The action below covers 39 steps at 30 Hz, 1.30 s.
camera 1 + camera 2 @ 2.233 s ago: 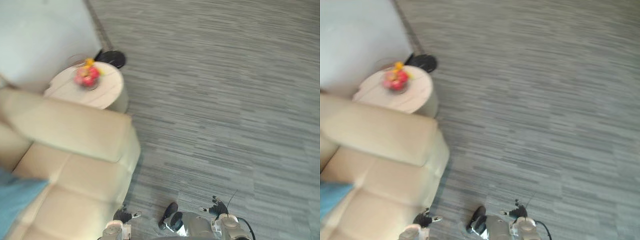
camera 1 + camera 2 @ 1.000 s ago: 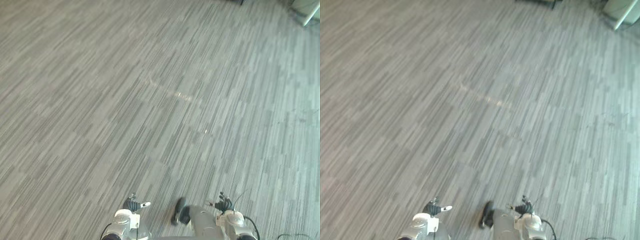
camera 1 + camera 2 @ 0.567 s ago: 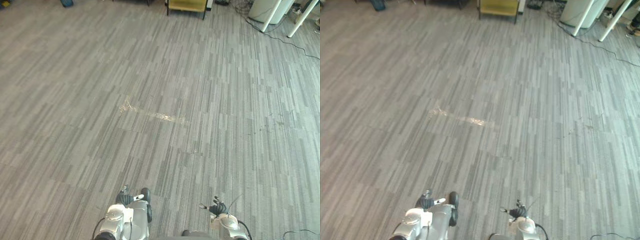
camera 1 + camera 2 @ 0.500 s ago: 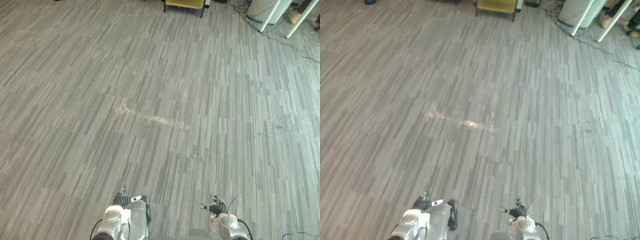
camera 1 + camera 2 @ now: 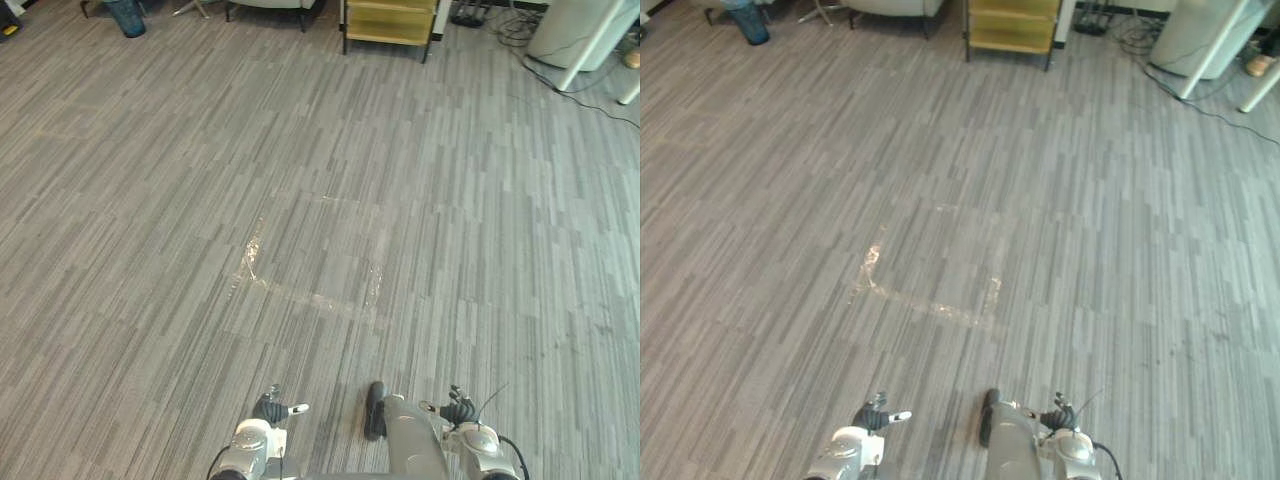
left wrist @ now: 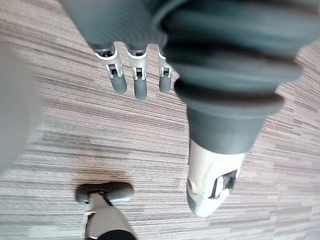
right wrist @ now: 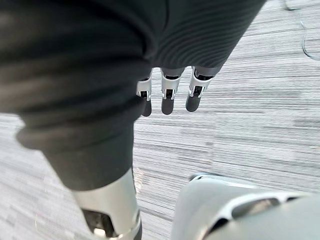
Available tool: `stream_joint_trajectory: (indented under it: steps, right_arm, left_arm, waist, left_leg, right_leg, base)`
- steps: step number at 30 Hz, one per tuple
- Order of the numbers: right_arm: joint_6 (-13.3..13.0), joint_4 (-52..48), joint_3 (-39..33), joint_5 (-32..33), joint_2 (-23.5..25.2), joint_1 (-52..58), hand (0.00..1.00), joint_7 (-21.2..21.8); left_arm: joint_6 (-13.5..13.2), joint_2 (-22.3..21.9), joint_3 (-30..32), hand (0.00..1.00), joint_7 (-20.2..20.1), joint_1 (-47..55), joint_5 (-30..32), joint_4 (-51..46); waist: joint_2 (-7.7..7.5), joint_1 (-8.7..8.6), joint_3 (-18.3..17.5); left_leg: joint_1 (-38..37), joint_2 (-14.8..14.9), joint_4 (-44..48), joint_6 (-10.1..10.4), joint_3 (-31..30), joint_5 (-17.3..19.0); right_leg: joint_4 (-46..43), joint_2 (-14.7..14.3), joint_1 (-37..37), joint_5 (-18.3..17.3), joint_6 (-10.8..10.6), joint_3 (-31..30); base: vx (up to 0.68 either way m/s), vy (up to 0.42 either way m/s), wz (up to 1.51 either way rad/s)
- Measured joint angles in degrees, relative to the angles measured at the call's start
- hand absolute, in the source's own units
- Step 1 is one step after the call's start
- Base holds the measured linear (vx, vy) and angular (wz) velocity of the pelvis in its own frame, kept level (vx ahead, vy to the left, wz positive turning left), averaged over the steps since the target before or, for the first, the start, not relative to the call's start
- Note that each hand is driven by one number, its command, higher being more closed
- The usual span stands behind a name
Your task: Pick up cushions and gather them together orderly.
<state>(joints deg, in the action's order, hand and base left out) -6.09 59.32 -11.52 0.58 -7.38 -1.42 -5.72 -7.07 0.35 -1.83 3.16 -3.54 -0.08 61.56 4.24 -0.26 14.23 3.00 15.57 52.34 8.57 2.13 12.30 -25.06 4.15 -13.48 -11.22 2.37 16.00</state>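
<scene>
Grey striped carpet runs across the whole room, with a faint square of worn tape marks on it just ahead of the robot. Left hand hangs low at the robot's side over the carpet, fingers straight and relaxed, pointing down, thumb apart, holding nothing. Right hand is the same on the other side: fingers straight and loose, nothing in its grasp, bare carpet past the fingertips. The two hands are well apart and touch nothing. At the far edge of the room stands a low yellow cabinet, with a blue bin well off to its left. To the cabinet's right, dark cables trail on the carpet next to a white table leg. Cannot tell where the cushions are.
</scene>
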Motion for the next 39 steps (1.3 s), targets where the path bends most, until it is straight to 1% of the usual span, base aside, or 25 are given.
stream_joint_trajectory:
  steps: [2,4,6,7,8,9,10,14,15,16,17,19,20,21,23,25,26,27,28,31,32,34,36,37,39]
  right_arm:
    - [0.0,0.0,0.0,0.7,1.5,0.6,0.0,0.0]
    - [-0.1,0.1,-0.1,1.8,2.8,0.7,0.0,0.0]
    - [-0.2,0.2,-0.2,1.9,3.4,0.0,0.0,0.0]
    - [-0.2,0.5,-0.2,1.9,2.9,-0.3,0.0,-0.1]
    - [-0.2,0.8,-0.1,1.9,2.8,-0.1,0.0,-0.1]
    - [-0.1,1.3,0.5,1.9,3.2,-0.1,0.0,-0.2]
    - [-0.3,2.6,1.5,1.8,4.2,-0.6,0.0,-0.1]
    - [-0.4,2.7,1.5,1.6,4.6,-1.5,0.0,0.1]
    - [-0.4,2.7,1.6,1.6,4.4,-1.5,0.0,0.1]
    - [-0.5,2.6,1.9,1.5,4.6,-1.6,0.0,0.1]
    - [-0.5,2.6,2.0,1.5,4.6,-1.6,0.0,0.2]
    - [-0.1,2.8,2.6,0.3,4.6,-1.1,0.0,0.5]
    - [-0.1,2.5,2.8,-0.7,4.4,-0.3,0.0,0.8]
    - [-0.5,2.0,3.0,-0.6,3.1,-0.2,0.0,0.8]
    - [-0.6,0.4,3.1,-0.6,1.7,-0.5,0.0,0.8]
    - [-0.9,-1.5,3.0,-0.5,1.3,-0.7,0.0,0.7]
    - [-1.0,-1.9,3.0,-0.5,1.3,0.0,0.0,0.7]
    - [-1.0,-1.1,2.4,-0.4,1.1,0.7,0.0,0.7]
    - [-0.9,-0.7,2.0,-0.6,0.1,-0.1,0.0,0.5]
    - [-0.4,0.3,0.2,-0.5,-0.5,0.0,0.0,0.7]
    - [-0.4,0.0,0.2,-0.5,-0.6,0.4,0.0,0.7]
    - [-0.2,0.0,0.1,-0.1,0.0,2.0,0.0,0.6]
    - [-0.2,0.0,-0.9,0.8,0.7,3.1,0.0,0.4]
    - [-0.3,0.0,-1.7,2.1,1.6,2.8,0.0,0.3]
    - [-0.5,0.0,-1.7,2.3,2.0,2.1,0.0,0.2]
  left_arm:
    - [-0.2,0.4,0.8,0.0,0.2,-0.2,0.0,-2.0]
    - [-0.4,0.5,0.7,0.0,0.2,-0.2,-0.2,-2.8]
    - [-1.2,0.5,0.6,0.0,0.1,-0.5,-0.3,-4.1]
    - [-1.3,0.4,0.6,0.0,0.2,-0.8,-0.6,-4.2]
    - [-1.3,0.5,0.6,0.0,0.2,-0.8,-0.8,-4.1]
    - [-1.4,0.6,0.3,0.0,0.3,-0.5,-1.3,-4.1]
    - [-1.4,2.2,0.1,0.0,0.5,-0.7,-1.3,-4.0]
    - [-1.0,4.7,0.7,0.0,0.2,-0.6,-1.2,-3.5]
    - [-1.0,4.7,0.6,0.0,0.2,0.3,-1.2,-3.4]
    - [-0.9,5.6,-0.7,0.0,0.0,1.2,-1.2,-2.2]
    - [-0.8,5.7,-1.1,0.0,0.0,1.1,-1.2,-2.1]
    - [-0.3,6.2,-2.6,0.0,0.1,0.8,-1.0,-1.1]
    - [0.2,6.1,-3.0,0.0,0.1,0.9,-1.1,-1.0]
    - [0.2,6.0,-4.1,0.0,0.1,0.6,-1.1,-1.0]
    - [0.1,5.5,-4.4,0.0,0.1,-0.6,-1.1,-1.0]
    - [0.1,5.3,-4.5,0.0,0.1,-1.4,-1.1,-1.0]
    - [0.1,5.5,-4.7,0.0,0.1,-1.1,-0.9,-0.7]
    - [0.1,4.6,-4.8,0.0,0.0,-1.1,0.0,0.4]
    - [0.0,3.6,-4.8,0.0,0.1,-1.3,0.1,1.0]
    - [-0.1,2.1,-4.9,0.0,-0.1,-0.6,1.2,1.2]
    - [0.0,2.0,-4.8,0.0,-0.1,-0.4,1.2,1.4]
    - [0.1,1.3,-3.6,0.0,-0.1,-0.7,1.2,1.5]
    - [-0.1,1.0,-3.6,0.0,-0.1,-0.2,1.1,0.2]
    - [-0.2,0.8,-3.7,0.0,-0.1,-0.2,1.1,-0.4]
    - [-0.5,0.9,-3.7,0.0,-0.1,-0.2,1.1,-1.0]
  waist:
    - [-1.46,1.22,0.8]
    - [-2.55,1.76,1.0]
    - [-2.89,2.77,1.0]
    - [-2.71,3.63,1.0]
    - [-2.5,4.02,0.9]
    - [-2.59,4.86,0.7]
    - [-4.76,4.81,-0.6]
    - [-6.82,5.0,-1.3]
    - [-6.25,5.05,-2.2]
    - [-6.94,4.39,-2.4]
    - [-7.03,4.16,-2.4]
    - [-7.43,3.52,-2.1]
    - [-6.39,3.09,-1.7]
    - [-5.18,2.49,-1.4]
    - [-3.36,1.66,-1.2]
    - [-3.3,0.21,-1.0]
    - [-4.75,-0.28,-1.4]
    - [-3.88,-0.43,-1.2]
    - [-2.2,0.09,-1.0]
    - [-1.54,-0.54,-1.0]
    - [-1.04,-0.64,-1.3]
    - [-1.24,-0.66,-1.1]
    - [-1.51,0.42,-1.1]
    - [-2.57,0.63,-0.6]
    - [-2.68,0.87,-0.7]
  left_leg:
    - [4.2,0.7,4.7,-1.0,3.4,2.5]
    - [9.1,-0.1,-0.4,-3.1,6.0,4.6]
    - [13.7,-4.7,-15.7,-3.9,6.0,4.4]
    - [14.9,-9.0,-31.8,-3.1,2.8,-1.7]
    - [14.1,-10.0,-35.5,-1.9,1.1,-8.3]
    - [12.4,-10.9,-36.5,-3.1,1.2,-11.9]
    - [12.6,-12.3,-35.1,-3.7,2.1,-9.5]
    - [14.6,-12.0,-22.9,-7.1,5.6,-3.8]
    - [11.9,-11.5,-24.5,-7.7,6.4,-0.8]
    - [6.6,-12.3,-28.5,-7.1,7.2,3.0]
    - [6.0,-12.5,-28.8,-7.4,7.2,3.3]
    - [-0.4,-13.7,-32.2,-8.0,7.8,4.8]
    - [-5.4,-13.5,-35.9,-8.0,7.9,4.9]
    - [-9.5,-12.3,-39.2,-7.8,8.0,4.7]
    - [-12.1,-9.7,-40.3,-7.7,7.8,4.7]
    - [-14.0,-8.4,-40.9,-7.7,6.5,4.7]
    - [-16.5,-8.7,-42.1,-7.0,6.4,4.8]
    - [-19.4,-7.8,-42.2,-4.8,5.1,5.8]
    - [-19.4,-6.6,-41.8,-4.8,4.7,5.7]
    - [-16.7,-6.8,-33.5,-3.9,0.1,2.7]
    - [-14.7,-6.1,-29.0,-3.0,-1.2,2.2]
    - [-6.2,-4.3,-10.0,2.4,-3.0,-5.6]
    - [0.7,-0.7,2.0,1.2,1.5,-0.7]
    - [3.9,-0.4,-0.4,-1.7,6.0,2.4]
    - [6.3,-1.1,-7.4,-2.5,8.3,4.3]
  right_leg:
    - [3.3,-0.1,6.6,-1.5,0.3,0.4]
    - [7.9,0.0,12.0,-1.2,-0.3,0.9]
    - [10.8,1.5,15.8,-1.8,-1.8,-0.2]
    - [11.6,2.9,18.2,-3.7,-4.6,-1.4]
    - [12.0,2.9,19.5,-4.6,-5.7,-2.5]
    - [13.1,3.1,21.1,-5.2,-6.7,-4.4]
    - [15.7,3.7,22.1,-4.1,-5.8,-7.9]
    - [9.5,4.8,21.4,-0.7,-8.6,-13.8]
    - [1.9,4.8,18.4,-0.5,-10.1,-14.9]
    - [-14.1,7.2,11.9,2.6,-17.5,-14.7]
    - [-15.9,7.7,11.0,2.9,-17.7,-14.6]
    - [-27.9,10.4,5.6,-0.6,-12.2,-11.2]
    - [-30.1,10.7,3.2,-3.5,-8.0,-7.1]
    - [-28.3,9.5,0.8,-5.9,-5.0,-2.6]
    - [-20.6,6.2,-4.7,-7.2,-2.8,2.0]
    - [-9.6,4.6,-9.6,-3.8,-3.3,2.5]
    - [4.2,3.9,-9.1,4.7,-4.1,1.8]
    - [7.4,3.0,-7.2,14.9,0.4,1.3]
    - [5.7,2.3,-7.1,14.4,0.2,1.8]
    - [-4.1,3.0,-6.5,2.8,0.1,1.2]
    - [-4.3,2.9,-5.6,1.6,0.0,2.2]
    - [-2.1,2.2,-0.6,-1.1,0.0,3.6]
    - [3.2,1.3,6.9,-1.2,0.3,5.5]
    - [7.7,1.3,12.3,-0.7,-0.5,5.3]
    - [9.7,1.5,14.8,-0.2,-1.3,4.6]
  base:
    - [0.56,-0.152,0.1]
    - [0.54,-0.061,-0.03]
    - [0.53,0.096,-0.28]
    - [0.5,0.156,-0.39]
    - [0.51,0.168,-0.5]
    - [0.52,0.118,-0.28]
    - [0.42,0.084,-0.21]
    - [0.55,0.144,-0.2]
    - [0.56,0.128,-0.5]
    - [0.48,0.105,-0.41]
    - [0.49,0.02,-0.18]
    - [0.41,-0.019,-0.13]
    - [0.55,-0.055,-0.16]
    - [0.55,-0.078,-0.08]
    - [0.52,-0.143,0.19]
    - [0.52,-0.223,0.43]
    - [0.69,-0.35,0.56]
    - [0.58,-0.296,0.32]
    - [0.63,-0.314,0.24]
    - [0.39,-0.208,0.16]
    - [0.43,-0.201,0.31]
    - [0.42,-0.187,0.42]
    - [0.53,-0.122,0.2]
    - [0.51,-0.081,0.09]
    - [0.38,0.029,-0.19]
